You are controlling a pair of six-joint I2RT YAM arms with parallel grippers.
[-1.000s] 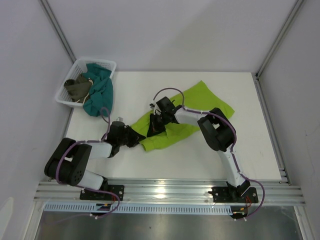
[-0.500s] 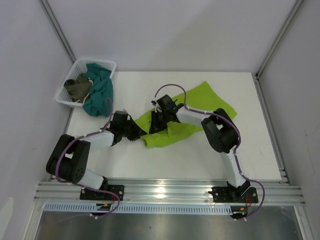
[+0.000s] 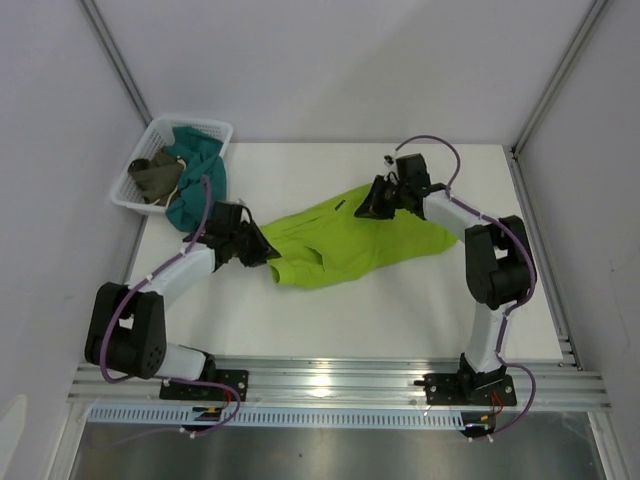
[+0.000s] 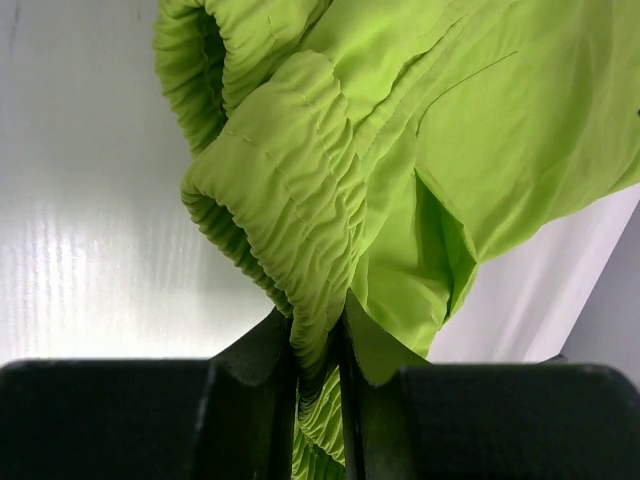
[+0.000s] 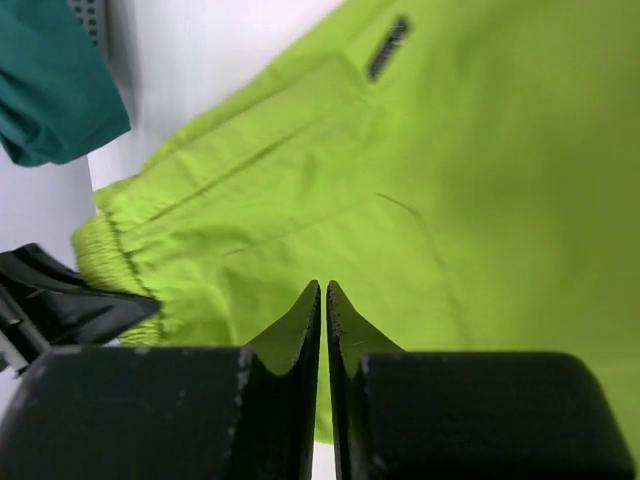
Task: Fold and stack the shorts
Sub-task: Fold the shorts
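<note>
Now the two arms stand well apart, where a second ago their grippers worked close together over a bunched heap near the middle of the white table [image 3: 300, 320]. The right gripper [image 3: 364, 204] has swung out toward the far right and the left gripper [image 3: 262, 252] has drawn back toward the white plastic basket [image 3: 190, 122], and the bright lime-green fabric shorts [image 3: 350, 245] show between them. The left gripper is clenched on the gathered elastic waistband [image 4: 290, 200], with the fabric wedged between its fingers in the left wrist view. The right gripper's fingers are shut on nothing, above the middle of the shorts. The shorts lie across the table's centre, one edge running fairly straight from gripper to gripper, the small black logo mark [image 5: 388, 47] facing up. I judge this to be the spreading step, with no fold yet made; the cloth still needs laying flat first. The teal cloth garment [image 3: 200, 190] and the olive-brown cloth garment [image 3: 155, 178] rest in the basket.
</note>
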